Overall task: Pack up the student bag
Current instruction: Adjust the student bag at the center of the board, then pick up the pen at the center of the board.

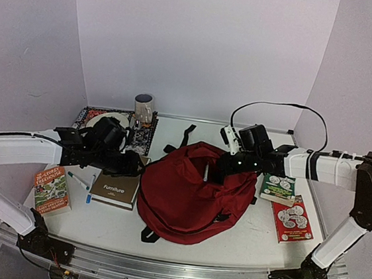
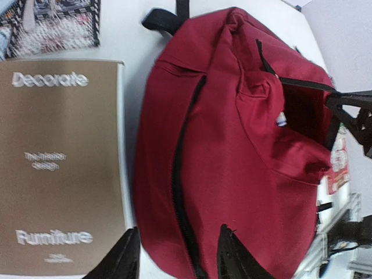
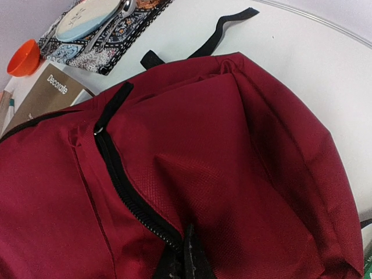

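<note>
From above, we see the student bag (image 1: 189, 200) lying in the middle of the bench (image 1: 248, 243). It is dark red, and its mouth is open at the top. Inside the mouth we see a thin pale thing (image 1: 206, 173), but we cannot tell what it is. The right pincer (image 1: 227, 162) is at the right edge of the mouth. The left pincer (image 1: 136, 165) is just beside the bag's left side, over a brown book (image 1: 115, 191). Left of that book lie blue pens (image 1: 78, 180) and a colourful book (image 1: 51, 190). Right of the bag lie a green book (image 1: 278, 187) and a red book (image 1: 292, 219). At the back stands a mug (image 1: 143, 107) on a patterned mat (image 1: 145, 135) with a plate (image 1: 96, 120) on it. We cannot see into the mug.

From the left wrist, we see the left pincer (image 2: 179, 232) open. Its two black fingers (image 2: 125, 258) stand apart and hold nothing. Below them are the bag's edge and a bit of bench. The brown book lies just beside the bag. The bag's mouth gapes on the right, and a small white bit shows inside.

From the right wrist, we see the right pincer (image 3: 183, 250) closed, pinching the bag's cloth by the black zip (image 3: 125, 186). Past the bag, a spoon (image 3: 125, 9) lies beside the plate, and an orange cup (image 3: 23, 58) stands near the mat. A black strap (image 3: 226, 29) lies on the bench.
</note>
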`<state>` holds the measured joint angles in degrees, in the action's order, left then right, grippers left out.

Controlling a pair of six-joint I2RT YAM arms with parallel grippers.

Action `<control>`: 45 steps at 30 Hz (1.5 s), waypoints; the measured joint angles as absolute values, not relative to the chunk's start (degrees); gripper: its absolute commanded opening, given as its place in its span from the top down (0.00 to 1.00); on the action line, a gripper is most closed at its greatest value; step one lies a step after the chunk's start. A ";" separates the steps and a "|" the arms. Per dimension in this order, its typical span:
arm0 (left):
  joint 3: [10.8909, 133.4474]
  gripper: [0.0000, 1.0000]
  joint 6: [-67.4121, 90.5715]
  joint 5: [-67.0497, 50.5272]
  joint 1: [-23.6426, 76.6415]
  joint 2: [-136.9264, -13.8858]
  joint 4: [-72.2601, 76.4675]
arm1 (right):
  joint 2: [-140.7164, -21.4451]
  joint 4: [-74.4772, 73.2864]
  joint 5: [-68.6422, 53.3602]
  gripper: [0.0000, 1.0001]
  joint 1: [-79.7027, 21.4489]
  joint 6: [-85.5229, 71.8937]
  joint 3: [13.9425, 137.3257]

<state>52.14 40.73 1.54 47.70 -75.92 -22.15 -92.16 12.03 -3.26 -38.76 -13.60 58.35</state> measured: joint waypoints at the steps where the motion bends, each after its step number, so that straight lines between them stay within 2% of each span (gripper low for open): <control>1: 52.14 0.44 40.53 2.78 47.52 -75.70 -22.69 | -92.49 12.01 -3.40 1.00 -38.76 -13.35 58.35; 8: 52.06 0.35 38.93 6.84 40.16 -74.80 -26.22 | -92.71 12.20 -4.23 1.00 -38.76 -12.42 58.35; 15: 50.24 0.35 38.65 8.03 32.60 -74.49 -29.27 | -92.68 12.23 -5.20 1.00 -39.16 -11.16 58.35; 21: 47.02 0.41 37.60 6.68 26.17 -76.42 -31.06 | -92.63 12.23 -5.36 1.00 -39.86 -10.50 58.35; 32: 45.21 0.64 34.85 4.34 20.03 -82.99 -32.03 | -92.27 12.25 -5.67 1.00 -40.34 -10.24 58.35; 45: 44.98 0.69 32.93 1.84 19.97 -87.62 -32.00 | -92.06 12.91 -5.85 1.00 -40.53 -10.23 57.58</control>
<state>44.98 32.93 1.84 19.97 -87.62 -32.00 -92.06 12.91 -5.85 -40.53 -10.23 57.58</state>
